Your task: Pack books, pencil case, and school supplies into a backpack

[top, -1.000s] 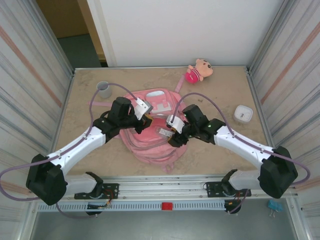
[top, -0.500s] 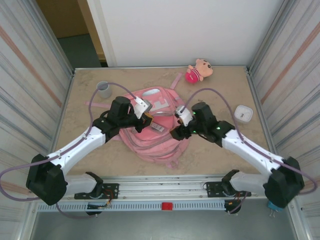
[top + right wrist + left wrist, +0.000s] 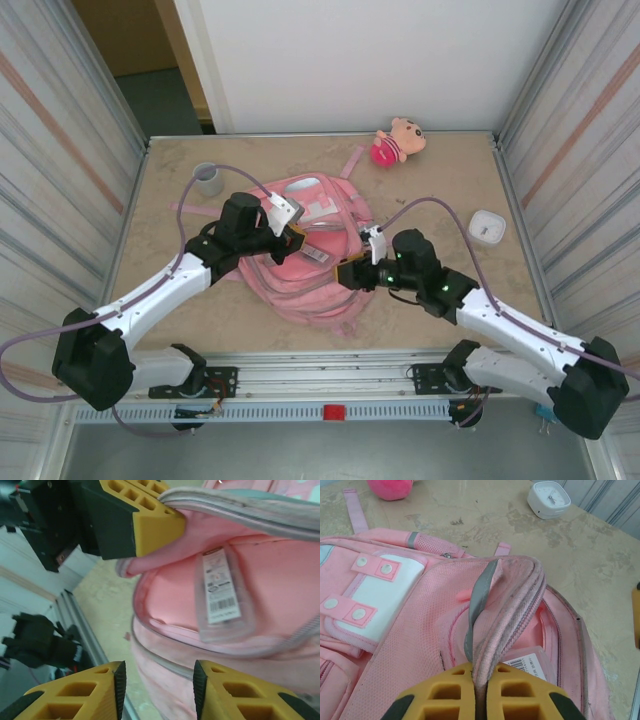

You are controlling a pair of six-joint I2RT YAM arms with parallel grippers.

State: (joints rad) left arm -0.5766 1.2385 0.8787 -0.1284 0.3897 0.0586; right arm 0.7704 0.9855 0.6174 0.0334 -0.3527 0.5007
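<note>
While our left gripper [image 3: 481,679] pinches the backpack [image 3: 405,645] by its rim and our right gripper [image 3: 157,682] hangs half open (empty), the fabric may slip free, shutting the mouth.

One table [image 3: 450,180] is carrying one backpack [image 3: 300,295], one doll [image 3: 398,140], one cup [image 3: 209,179], one clock [image 3: 487,227]; one barcode label [image 3: 220,587] is showing.

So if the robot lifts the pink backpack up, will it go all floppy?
Probably floppy: the backpack is soft fabric, and the edge pinched in the left gripper folds and bunches. It likely won't slip much, since the mesh cloth looks rough. It shouldn't roll, lying flat on the table.
</note>
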